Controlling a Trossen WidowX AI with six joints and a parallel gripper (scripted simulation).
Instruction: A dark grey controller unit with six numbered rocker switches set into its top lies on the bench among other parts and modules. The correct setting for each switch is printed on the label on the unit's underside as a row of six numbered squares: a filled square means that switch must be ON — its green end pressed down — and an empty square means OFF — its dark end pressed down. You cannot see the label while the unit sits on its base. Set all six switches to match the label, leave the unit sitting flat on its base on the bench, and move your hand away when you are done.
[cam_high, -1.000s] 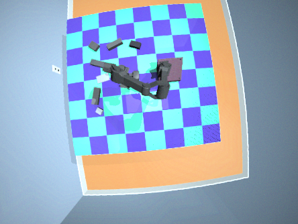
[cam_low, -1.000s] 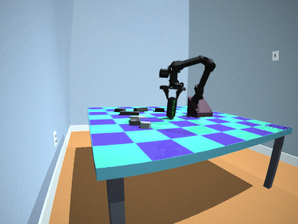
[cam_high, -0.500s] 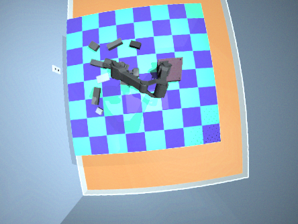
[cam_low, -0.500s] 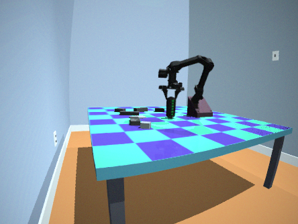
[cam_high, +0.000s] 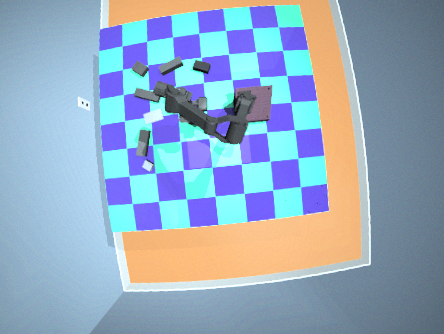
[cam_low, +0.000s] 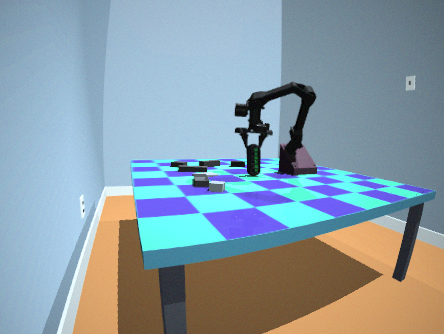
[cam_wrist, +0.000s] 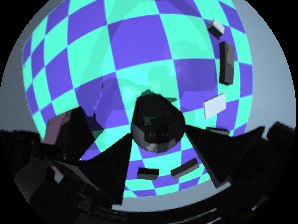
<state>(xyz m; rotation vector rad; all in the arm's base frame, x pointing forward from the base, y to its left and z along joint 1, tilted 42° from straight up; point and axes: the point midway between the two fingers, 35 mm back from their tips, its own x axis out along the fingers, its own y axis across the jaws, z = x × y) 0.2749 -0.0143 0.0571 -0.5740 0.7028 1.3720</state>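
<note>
The dark controller unit (cam_low: 250, 162) (cam_wrist: 156, 115) stands on end between the fingers of my gripper (cam_low: 254, 146) (cam_wrist: 158, 132), which is shut on it. In the exterior view its lower end is at or just above the bench (cam_low: 252, 217); I cannot tell whether it touches. A column of green marks shows on its long face towards that camera. Single switch positions are too small to read. In the wrist view the unit is dark and seen from its upper end; no label squares can be made out. In the top view the arm largely hides it.
A white plate (cam_high: 153, 116) (cam_wrist: 215, 106), a long dark block (cam_high: 143, 143) (cam_wrist: 226, 62) and a small pale block (cam_high: 147, 165) (cam_low: 216, 186) (cam_wrist: 216, 27) lie nearby. Several dark blocks lie farther off, one (cam_high: 202, 66) (cam_wrist: 148, 173) among them. My arm's base plate (cam_high: 262, 106) stands to the right.
</note>
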